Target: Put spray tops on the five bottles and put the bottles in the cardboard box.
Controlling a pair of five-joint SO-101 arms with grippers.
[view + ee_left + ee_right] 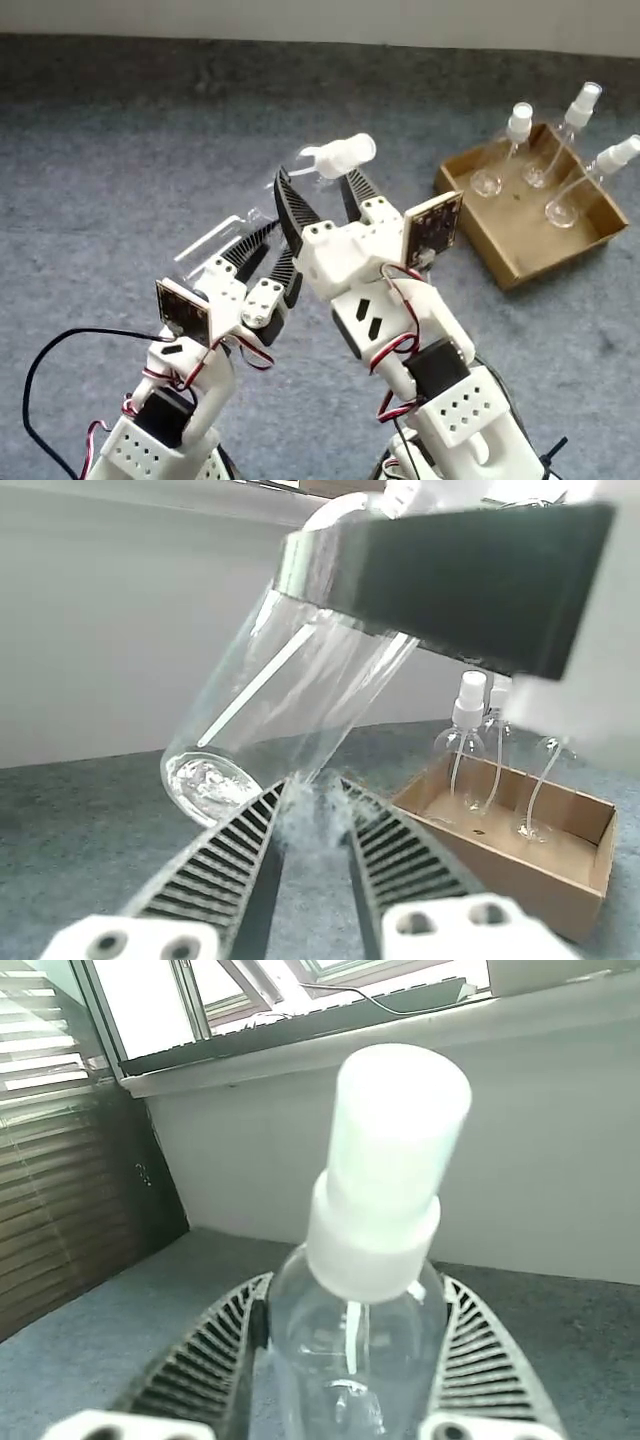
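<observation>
Step in hand: fourth bottle, capping stage, apparently finished or close to it.

- Clear bottle (262, 212) held off the bench (120, 150), lying at a slant between the two arms. Spray top (345, 155) sits on its neck, pointing away from the arms and looking square in the right wrist view.
- Right claw (318, 185) clamped on the bottle's shoulder, one jaw on each side just under the spray top.
- Left claw (310, 790) sits at the bottle's base end. Cannot tell whether it grips the glass or only rests against it.
- Cardboard box (520, 230) lies on the bench off to the right arm's side, well apart from the held bottle. Three capped bottles (548, 165) stand in it, leaning toward the far rim.

Next move, as judged: left claw must be clear of the base. The right arm then swings the bottle over the box and lowers it into the free near part. Risk: knocking the leaning bottles on the way in.
</observation>
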